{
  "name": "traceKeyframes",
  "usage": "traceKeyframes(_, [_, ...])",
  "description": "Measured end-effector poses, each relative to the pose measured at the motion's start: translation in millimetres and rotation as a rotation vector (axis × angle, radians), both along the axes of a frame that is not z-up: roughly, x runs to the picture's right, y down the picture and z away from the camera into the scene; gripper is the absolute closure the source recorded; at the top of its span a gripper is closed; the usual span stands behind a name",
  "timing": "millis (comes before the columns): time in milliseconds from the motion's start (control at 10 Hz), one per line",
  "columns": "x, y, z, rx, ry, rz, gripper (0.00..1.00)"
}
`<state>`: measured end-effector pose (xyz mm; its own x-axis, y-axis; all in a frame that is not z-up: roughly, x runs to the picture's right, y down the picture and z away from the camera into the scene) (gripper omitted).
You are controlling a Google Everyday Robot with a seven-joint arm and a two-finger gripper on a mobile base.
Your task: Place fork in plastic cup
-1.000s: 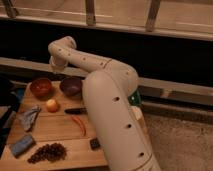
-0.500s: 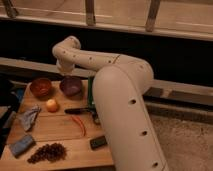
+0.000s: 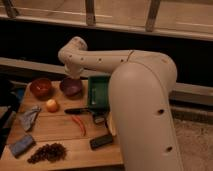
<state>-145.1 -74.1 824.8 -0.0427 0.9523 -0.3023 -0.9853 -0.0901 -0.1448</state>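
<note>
Brown bowl [image 3: 41,87]; purple bowl [image 3: 71,87]; green bin [image 3: 98,93]; grapes [image 3: 47,152].

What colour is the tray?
The tray is green, best in the camera view; the tool is in plain sight at the end of the arm.

On the counter [image 3: 57,134] stand two bowls, a reddish-brown one [image 3: 41,87] and a purple one [image 3: 71,86], both along the far edge. There is one green bin [image 3: 99,93] beside them, one round yellow-orange fruit [image 3: 51,105], one black-handled knife [image 3: 75,110], one red chili [image 3: 79,125], one crumpled grey cloth [image 3: 29,118], one blue packet [image 3: 21,145], one heap of dark berries [image 3: 47,152] and one dark block [image 3: 101,141]. The single end effector, closed, hangs in plain sight above the purple bowl.
</note>
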Motion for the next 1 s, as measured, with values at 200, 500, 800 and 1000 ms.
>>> traceKeyframes(200, [23.7, 18.7, -5.7, -0.019, 0.042, 0.064, 1.0])
traceKeyframes(500, [24.2, 23.9, -7.5, -0.026, 0.044, 0.072, 1.0])
traceKeyframes(800, [26.6, 23.7, -7.2, -0.026, 0.046, 0.075, 1.0])
traceKeyframes(1000, [24.7, 24.2, -7.1, -0.029, 0.044, 0.074, 1.0])
